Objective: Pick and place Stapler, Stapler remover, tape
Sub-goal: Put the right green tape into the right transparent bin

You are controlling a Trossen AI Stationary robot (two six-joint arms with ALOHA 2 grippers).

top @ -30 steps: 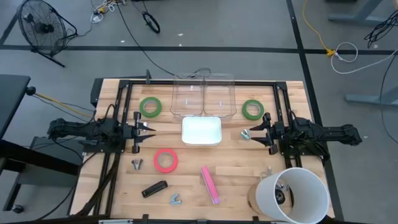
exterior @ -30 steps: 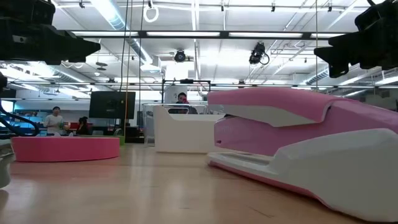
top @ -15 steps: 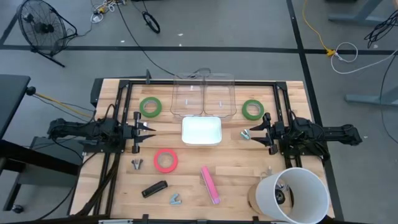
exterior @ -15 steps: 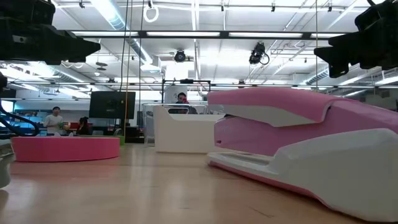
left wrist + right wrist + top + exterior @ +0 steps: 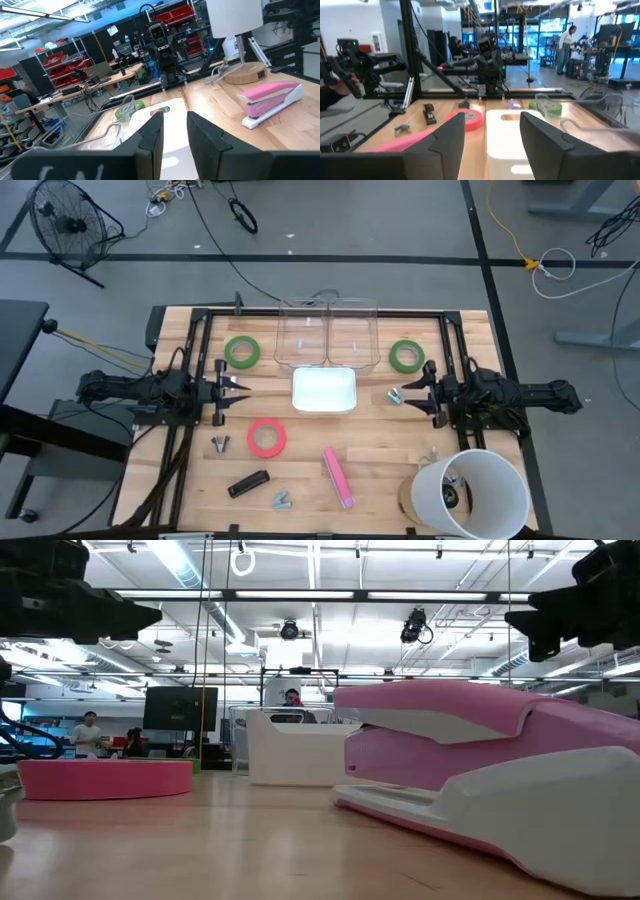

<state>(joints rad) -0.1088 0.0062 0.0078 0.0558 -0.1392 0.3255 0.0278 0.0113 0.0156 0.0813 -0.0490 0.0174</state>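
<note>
Two green tape rolls [image 5: 241,351] [image 5: 406,356] lie flat at the far left and far right. The pink-red roll [image 5: 266,438] lies flat near the middle left. The pink stapler [image 5: 337,475] and a black stapler [image 5: 248,483] lie toward the near edge. Stapler removers lie near the left [image 5: 220,443], near the front [image 5: 283,501], and just in front of my right gripper [image 5: 395,395]. My left gripper [image 5: 243,390] is open and empty, left of the white tray [image 5: 324,390]. My right gripper [image 5: 408,392] is open, right of the tray.
Two clear containers [image 5: 325,333] stand behind the white tray. A white cylinder on a wooden base [image 5: 470,493] stands at the near right corner. A black frame [image 5: 200,320] runs along the table's edges. People show in the room beyond.
</note>
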